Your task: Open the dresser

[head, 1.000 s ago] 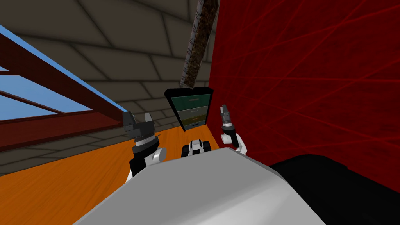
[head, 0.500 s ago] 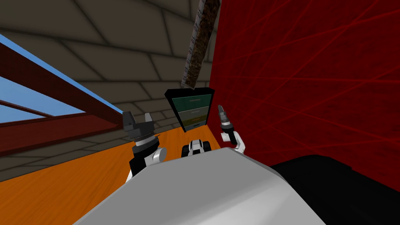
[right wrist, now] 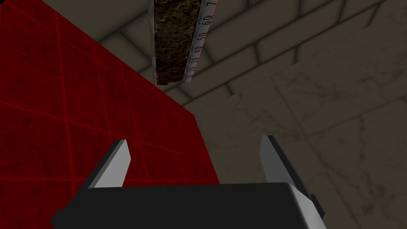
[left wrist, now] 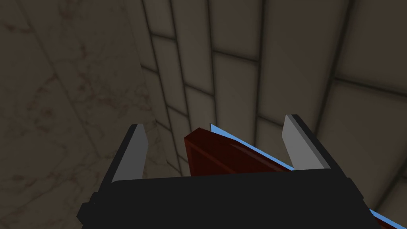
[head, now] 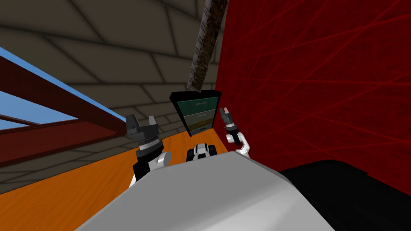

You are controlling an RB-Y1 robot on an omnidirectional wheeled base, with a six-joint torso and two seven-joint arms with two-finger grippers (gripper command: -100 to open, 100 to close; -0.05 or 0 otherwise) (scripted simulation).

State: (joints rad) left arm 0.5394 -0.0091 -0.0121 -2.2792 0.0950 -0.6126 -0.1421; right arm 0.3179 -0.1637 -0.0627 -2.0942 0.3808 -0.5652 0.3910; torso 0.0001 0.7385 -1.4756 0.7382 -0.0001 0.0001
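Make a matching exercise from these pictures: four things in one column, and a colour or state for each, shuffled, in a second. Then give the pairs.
1. dresser's top drawer
2. floor
3. wall beside the dresser
4. right pincer

A. open
B. orange
C. green
D. red

Pairs: 1-C, 2-B, 3-D, 4-A

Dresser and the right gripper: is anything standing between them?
Nothing that shows. In the head view the open right gripper hangs beside the dresser, with the red wall behind it.
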